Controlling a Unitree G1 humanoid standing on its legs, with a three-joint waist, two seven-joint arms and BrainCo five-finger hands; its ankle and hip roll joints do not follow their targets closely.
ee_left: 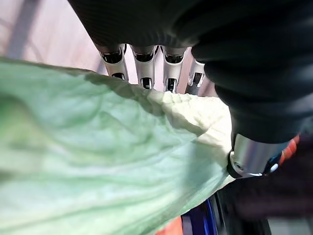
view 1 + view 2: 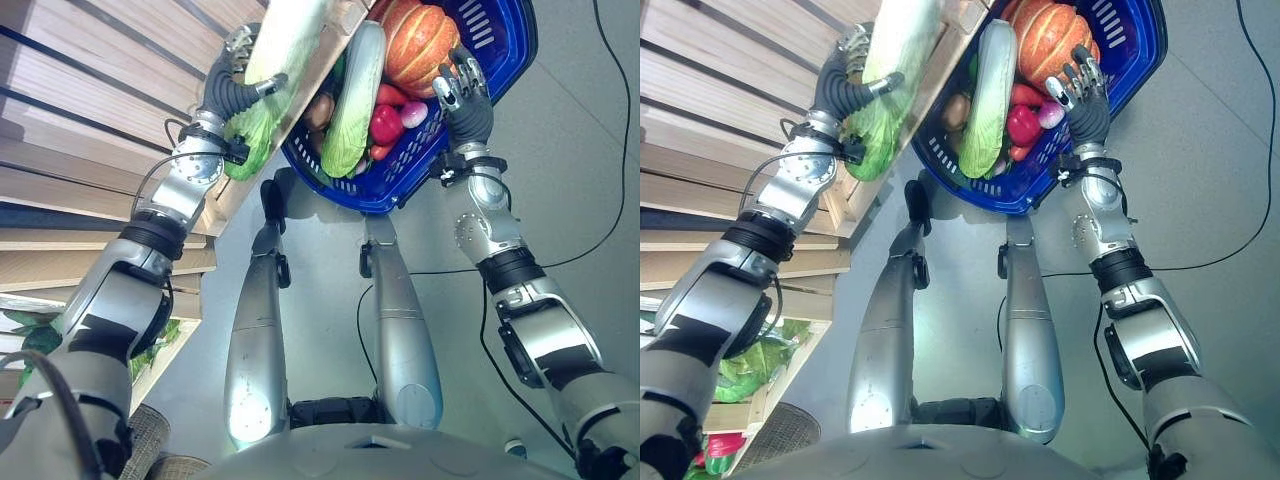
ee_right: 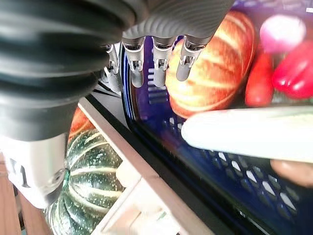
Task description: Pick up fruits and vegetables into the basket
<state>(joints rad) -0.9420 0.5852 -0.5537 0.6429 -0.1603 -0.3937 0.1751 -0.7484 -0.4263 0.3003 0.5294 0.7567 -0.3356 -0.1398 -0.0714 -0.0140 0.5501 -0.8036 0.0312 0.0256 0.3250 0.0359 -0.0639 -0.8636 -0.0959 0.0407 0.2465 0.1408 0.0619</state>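
Left hand [image 2: 238, 85] clamps a cabbage [image 1: 98, 156]; right hand [image 2: 1080, 95], fingers straight, shows a green pumpkin [image 3: 83, 181] beside the basket [image 3: 195, 166]

Basket [image 2: 500, 60] crowded: pumpkin [image 2: 418, 40], cabbage [image 2: 352, 100].

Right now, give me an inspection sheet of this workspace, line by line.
Surface: grey floor under the basket.
Job's things: blue basket holds an orange pumpkin, a napa cabbage, a red pepper, a pink onion and a brown vegetable; a second napa cabbage is in the left hand.
Clutter: green pumpkin in the crate beside the basket.
Hands: left hand curled round the cabbage; right hand with straight fingers at the pumpkin.
Cables: a black cable runs across the floor at the right.
Surroundings: wooden slatted shelving; leafy greens in a lower crate.
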